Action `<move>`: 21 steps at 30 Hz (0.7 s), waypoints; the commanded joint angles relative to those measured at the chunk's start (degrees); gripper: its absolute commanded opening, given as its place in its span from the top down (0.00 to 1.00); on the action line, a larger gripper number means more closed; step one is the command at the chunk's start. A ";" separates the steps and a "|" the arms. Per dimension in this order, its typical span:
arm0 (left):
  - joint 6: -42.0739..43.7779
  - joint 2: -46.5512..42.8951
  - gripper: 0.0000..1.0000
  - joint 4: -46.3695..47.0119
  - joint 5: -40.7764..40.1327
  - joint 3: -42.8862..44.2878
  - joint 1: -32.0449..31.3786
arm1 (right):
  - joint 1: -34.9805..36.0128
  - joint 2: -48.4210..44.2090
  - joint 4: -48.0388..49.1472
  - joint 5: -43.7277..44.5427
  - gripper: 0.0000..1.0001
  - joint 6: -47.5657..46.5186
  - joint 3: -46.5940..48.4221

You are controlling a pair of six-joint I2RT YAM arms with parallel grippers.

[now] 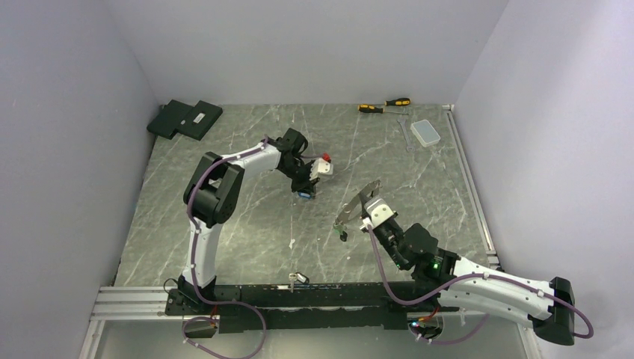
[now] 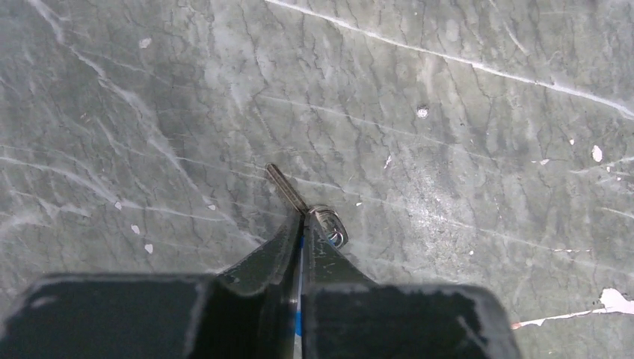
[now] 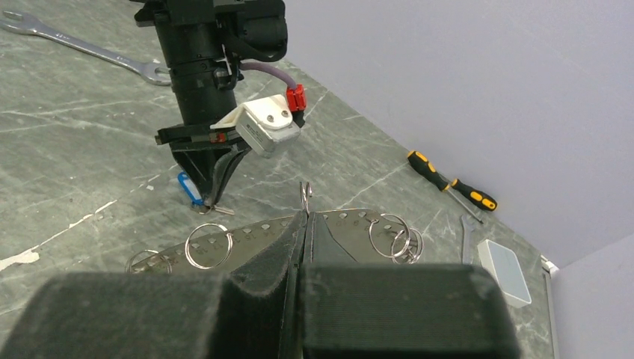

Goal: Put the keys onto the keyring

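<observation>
Robot lab test cell.
Closed in by plain white walls [image 1: 299,45] around a grey marbled counter [image 1: 247,224], with left arm [image 1: 217,187] and right arm [image 1: 486,288] bolted to an aluminium rail [image 1: 127,303] along the near edge, screwdrivers [image 1: 371,109] and wrench [image 1: 404,134] by the far right corner.

The blue-tagged key [image 3: 191,188] is pinched by its ring end in the left gripper [image 2: 303,221], just above the table, its metal blade [image 2: 284,185] pointing out past the fingertips and a small split ring [image 2: 333,228] at its head. The keyring [image 3: 247,233], a silvery perforated strip carrying several split rings [image 3: 207,245], is clamped mid-length in the right gripper [image 3: 305,217] and held tilted above the table. A small dark key [image 1: 342,235], its colour unclear, dangles from the strip's lower end.
</observation>
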 commanded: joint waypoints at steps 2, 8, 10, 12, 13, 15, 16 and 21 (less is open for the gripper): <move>2.27 -0.05 0.98 0.68 -1.60 -1.60 -0.75 | 0.07 0.15 5.17 0.52 1.00 0.59 0.37; 2.13 -3.16 1.00 2.26 -0.07 -3.24 -0.77 | 0.11 0.02 5.32 0.52 1.00 0.52 0.37; 1.46 -4.56 1.00 2.72 0.24 -3.47 -0.77 | 0.12 -0.08 5.31 0.52 1.00 0.47 0.31; 0.68 -6.22 1.00 3.58 0.47 -3.87 -0.76 | 0.12 -0.28 5.43 0.51 1.00 0.50 0.22; 0.33 -7.15 1.00 4.09 0.54 -4.23 -0.77 | 0.12 -0.27 5.46 0.42 1.00 0.59 0.20; -0.98 -9.18 1.00 5.93 0.25 -5.26 -0.75 | 0.12 -0.09 5.55 0.30 1.00 0.50 0.20; -1.50 -10.09 1.00 6.25 0.29 -5.57 -0.75 | 0.12 0.04 5.57 0.22 1.00 0.52 0.29; -2.76 -14.00 1.00 7.58 1.38 -7.21 -0.72 | 0.12 0.37 5.62 -0.18 1.00 0.44 0.45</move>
